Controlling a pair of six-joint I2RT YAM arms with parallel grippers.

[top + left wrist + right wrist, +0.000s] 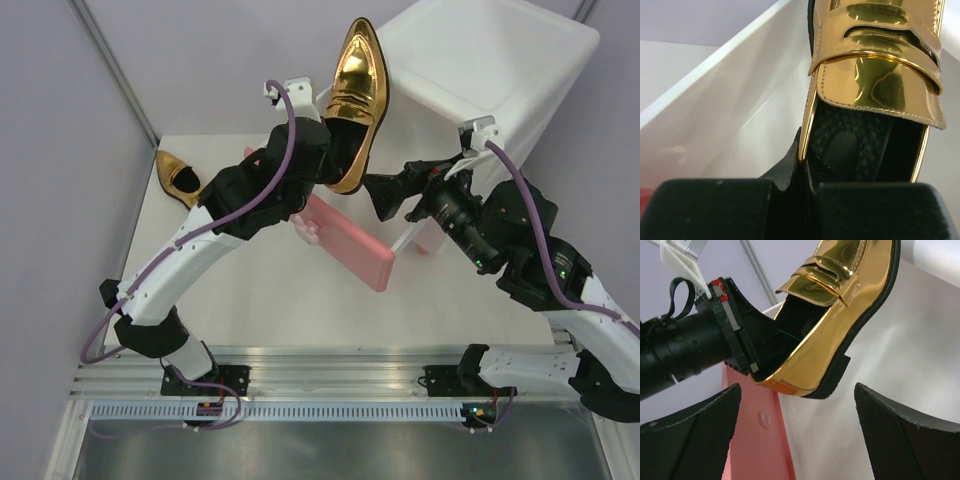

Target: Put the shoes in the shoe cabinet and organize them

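My left gripper (328, 165) is shut on the side wall of a metallic gold shoe (355, 95) and holds it in the air, toe pointing away, in front of the white shoe cabinet (490, 70). In the left wrist view the fingers (785, 170) pinch the shoe's gold rim (807, 135). A pink drawer front (350, 243) stands pulled out below the shoe. My right gripper (383, 200) is open and empty just right of the shoe's heel; its view shows the shoe (840, 315) above the drawer front (757, 445). A second gold shoe (180, 178) lies far left. The green shoes are out of view.
The white inside of the open drawer (875, 405) lies under the held shoe. A lilac wall with a metal post (115, 70) closes the left side. An aluminium rail (330, 365) runs along the near table edge by the arm bases.
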